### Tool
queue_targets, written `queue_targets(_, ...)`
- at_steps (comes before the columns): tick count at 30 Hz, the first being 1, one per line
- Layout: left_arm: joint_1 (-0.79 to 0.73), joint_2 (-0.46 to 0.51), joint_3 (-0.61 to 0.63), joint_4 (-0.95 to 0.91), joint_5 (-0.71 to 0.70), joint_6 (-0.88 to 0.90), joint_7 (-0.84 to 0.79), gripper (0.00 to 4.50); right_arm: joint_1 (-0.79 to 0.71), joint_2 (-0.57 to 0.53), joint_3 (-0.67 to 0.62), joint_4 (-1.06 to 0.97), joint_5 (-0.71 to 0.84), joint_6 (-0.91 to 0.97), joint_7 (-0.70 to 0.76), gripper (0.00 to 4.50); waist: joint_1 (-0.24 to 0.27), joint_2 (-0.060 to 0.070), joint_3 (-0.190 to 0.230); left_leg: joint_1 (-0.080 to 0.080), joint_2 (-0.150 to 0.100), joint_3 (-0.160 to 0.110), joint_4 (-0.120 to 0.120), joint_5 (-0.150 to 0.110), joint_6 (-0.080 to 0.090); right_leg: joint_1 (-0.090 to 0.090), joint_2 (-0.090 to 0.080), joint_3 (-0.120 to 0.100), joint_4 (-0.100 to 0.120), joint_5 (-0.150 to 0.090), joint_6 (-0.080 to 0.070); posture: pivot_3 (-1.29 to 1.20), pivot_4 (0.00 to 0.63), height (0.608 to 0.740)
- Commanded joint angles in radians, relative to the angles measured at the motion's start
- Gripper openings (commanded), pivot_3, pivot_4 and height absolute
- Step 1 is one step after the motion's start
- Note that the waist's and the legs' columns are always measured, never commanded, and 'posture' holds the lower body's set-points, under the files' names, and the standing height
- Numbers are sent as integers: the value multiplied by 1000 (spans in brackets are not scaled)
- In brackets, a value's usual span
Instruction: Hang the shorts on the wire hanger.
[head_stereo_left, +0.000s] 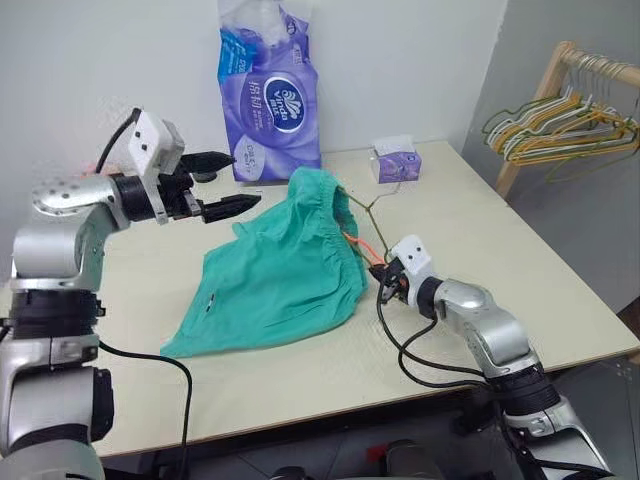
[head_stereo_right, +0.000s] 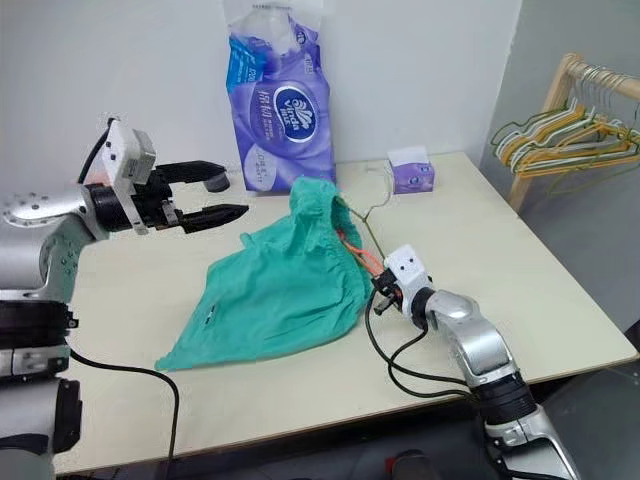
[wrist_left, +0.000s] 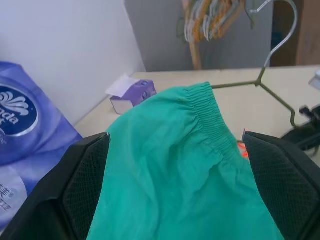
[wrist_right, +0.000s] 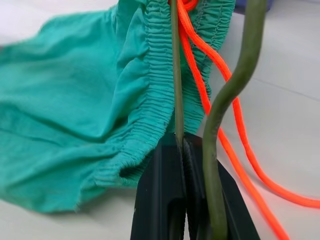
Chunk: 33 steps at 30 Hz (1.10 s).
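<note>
Shorts: The teal shorts (head_stereo_left: 275, 275) lie draped across the middle of the table (head_stereo_left: 520, 270), the gathered waistband lifted in a peak where the wire hanger (wrist_left: 272, 90) runs through it; an orange drawstring (wrist_right: 215, 105) trails out just beside the right gripper.

Wire hanger: Thin and grey-green, it is threaded into the waistband, its hook pointing away from the shorts toward the tissue box (head_stereo_left: 397, 160).

Right gripper: The right gripper (head_stereo_left: 388, 278) sits at the waistband edge of the shorts, its black fingers (wrist_right: 167, 200) pinched tight on the hanger wire.

Left gripper: The left gripper (head_stereo_left: 222, 182) hovers above the far side of the shorts, fingers spread wide and holding nothing.

Risk: With one claw free, the shorts rest on the hanger by drape alone; a tilt of the wire could, in all likelihood, let the waistband slide off its end. The loose drawstring may also snag the right fingers or wrap the wire.

Surface: A pale, smooth tabletop, with a purple pack of tissue paper (head_stereo_left: 268, 95) behind the shorts and black cables running off the near edge.

Room: White wall behind the shorts; to their right, well apart, a wooden rack (head_stereo_left: 545, 100) carries bunched yellow and green hangers (head_stereo_left: 565, 125).
</note>
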Motion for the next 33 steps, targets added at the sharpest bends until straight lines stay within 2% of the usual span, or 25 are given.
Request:
queue_targets(1,-89,41,-96,91,115,-161,-141,4475,-30,-23,48,-29,-64,-122,41,0,0,0,0,0,0,0,0,0,0,0,0,0,0,0,0,-136,0,740)
queue_targets(5,-175,8,-176,256,237,-367,-174,4475,-29,-42,89,-47,-119,-212,68,0,1,0,0,0,0,0,0,0,0,1,0,0,0,0,0,-139,0,740)
queue_targets(8,-178,-19,-220,309,272,-452,-232,4475,-28,-46,107,-65,-150,-254,79,0,1,0,0,0,0,0,0,0,0,0,0,0,0,0,0,-147,0,740)
queue_targets(17,-99,-75,-260,274,287,-473,-336,4475,-41,-58,117,-88,-214,-329,114,0,-4,-2,1,0,1,0,1,0,0,0,1,0,1,0,0,-162,0,740)
queue_targets(21,-101,-88,-256,282,287,-441,-341,3695,-40,-67,119,-92,-240,-365,124,0,-5,-2,1,0,1,-1,1,0,0,1,1,0,1,0,0,-162,0,740)
queue_targets(29,-67,-98,-247,248,283,-415,-327,1400,-31,-82,123,-96,-297,-436,123,0,-11,-2,1,0,1,-1,1,0,0,1,1,0,1,0,0,-170,0,740)
queue_targets(33,-53,-97,-233,228,276,-389,-323,208,-28,-91,127,-102,-290,-427,166,0,-15,-2,1,0,1,-1,1,0,0,1,1,-1,1,0,0,-172,0,740)
